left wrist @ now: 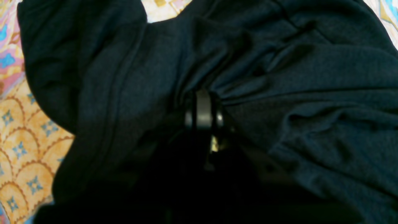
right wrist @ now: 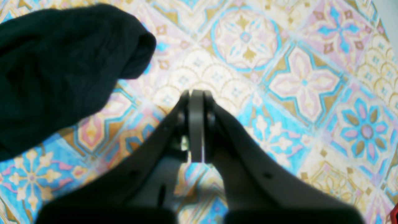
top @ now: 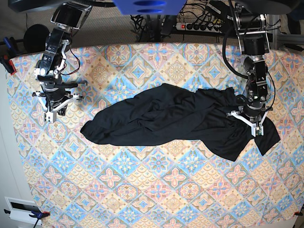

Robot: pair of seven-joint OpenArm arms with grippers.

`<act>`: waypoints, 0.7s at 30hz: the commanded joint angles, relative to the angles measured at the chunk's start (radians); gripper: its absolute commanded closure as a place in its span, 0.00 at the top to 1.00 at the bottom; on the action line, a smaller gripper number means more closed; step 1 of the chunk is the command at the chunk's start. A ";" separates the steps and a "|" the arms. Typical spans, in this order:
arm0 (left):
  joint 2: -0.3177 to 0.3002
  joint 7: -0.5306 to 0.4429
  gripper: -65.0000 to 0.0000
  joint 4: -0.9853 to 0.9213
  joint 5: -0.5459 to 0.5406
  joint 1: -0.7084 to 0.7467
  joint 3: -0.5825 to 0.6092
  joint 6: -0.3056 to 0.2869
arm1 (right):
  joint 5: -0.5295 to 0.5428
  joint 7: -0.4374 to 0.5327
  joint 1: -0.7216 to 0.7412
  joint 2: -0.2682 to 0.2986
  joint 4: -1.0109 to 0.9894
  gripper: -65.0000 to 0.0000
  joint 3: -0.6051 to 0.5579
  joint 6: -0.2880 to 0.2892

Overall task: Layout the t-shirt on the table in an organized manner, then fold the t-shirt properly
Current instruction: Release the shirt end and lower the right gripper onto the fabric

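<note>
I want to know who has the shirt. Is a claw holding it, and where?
The left claw is shut just above the t-shirt, near its end on that arm's side, holding nothing. The right claw is shut over the table, holding nothing.

Items outside the task, located from each claw:

1. Round black object (top: 32,38): behind the right claw (top: 53,111), slightly to its outer side, well apart from it.
2. Clamp (top: 7,64): outboard of the right claw, level with its arm; dark blue handles with red.
3. White box (top: 21,209): well forward of the right claw, outboard; a small blue-and-red clamp (top: 39,214) sits just beside it.
4. Power strip (top: 202,26): behind the left claw (top: 248,124), inboard, with black cables (top: 152,23) bunched alongside.
5. Blue part (top: 149,5): far behind, between both claws.
6. Red item (right wrist: 395,214): frame corner, right wrist view; identity cannot be told.
</note>
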 commanded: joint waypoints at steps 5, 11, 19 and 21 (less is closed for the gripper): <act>0.024 0.080 0.11 0.008 0.020 0.000 -0.010 0.015 | 0.011 0.019 0.012 0.007 0.141 0.07 -0.044 -0.002; 0.067 0.090 0.34 0.109 0.021 0.009 -0.004 0.013 | 0.014 0.016 0.006 0.004 0.161 0.30 -0.225 -0.002; 0.095 0.092 0.35 0.109 0.025 0.003 -0.001 0.013 | 0.014 0.019 -0.034 -0.033 0.119 0.28 -0.341 -0.002; 0.095 0.092 0.35 0.109 0.025 0.003 -0.001 0.013 | 0.012 0.023 -0.028 -0.044 0.069 0.28 -0.341 -0.002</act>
